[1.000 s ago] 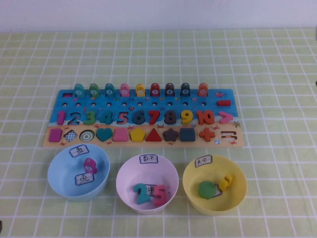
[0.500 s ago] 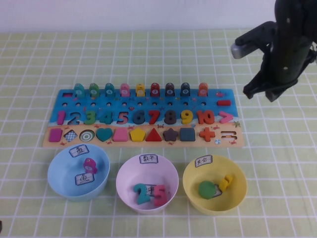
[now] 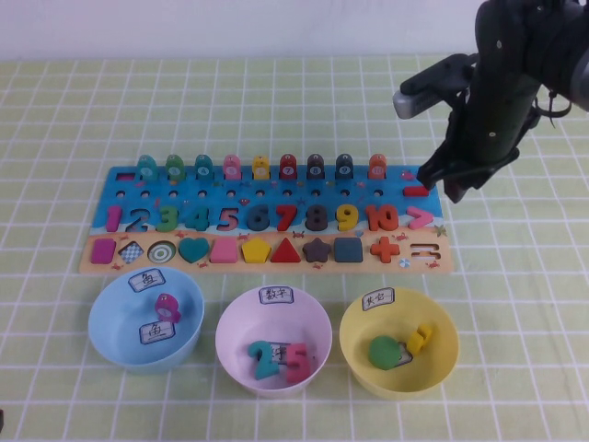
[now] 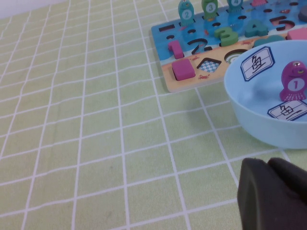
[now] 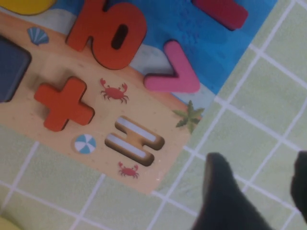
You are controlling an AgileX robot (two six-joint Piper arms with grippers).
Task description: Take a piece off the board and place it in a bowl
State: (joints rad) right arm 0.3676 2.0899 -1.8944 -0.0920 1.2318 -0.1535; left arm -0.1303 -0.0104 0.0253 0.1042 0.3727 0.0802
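Observation:
The pink-red chevron piece (image 3: pixel 420 219) lies in its slot at the right end of the board (image 3: pixel 267 262), next to the orange 10. It also shows in the right wrist view (image 5: pixel 175 74). My right gripper (image 3: pixel 442 184) hangs open and empty just above the board's right end, a little beyond the chevron; in its wrist view the gripper (image 5: pixel 256 167) is over the mat beside the board. The yellow bowl (image 3: pixel 442 364) with a white label stands in front of the board at the right and holds a green piece and a yellow piece. My left gripper (image 4: pixel 268 165) is shut and sits low beside the blue bowl.
A light blue bowl (image 3: pixel 109 336) and a pale pink bowl (image 3: pixel 235 354) stand in front of the board, each holding pieces. A red minus bar (image 3: pixel 416 191) and an orange plus (image 3: pixel 385 247) lie near the chevron. A row of upright pegs (image 3: pixel 260 167) lines the board's far edge.
My right arm came into view from the right and moved left and down, from beside the board to over its right end. The board's pieces and the bowls have not moved.

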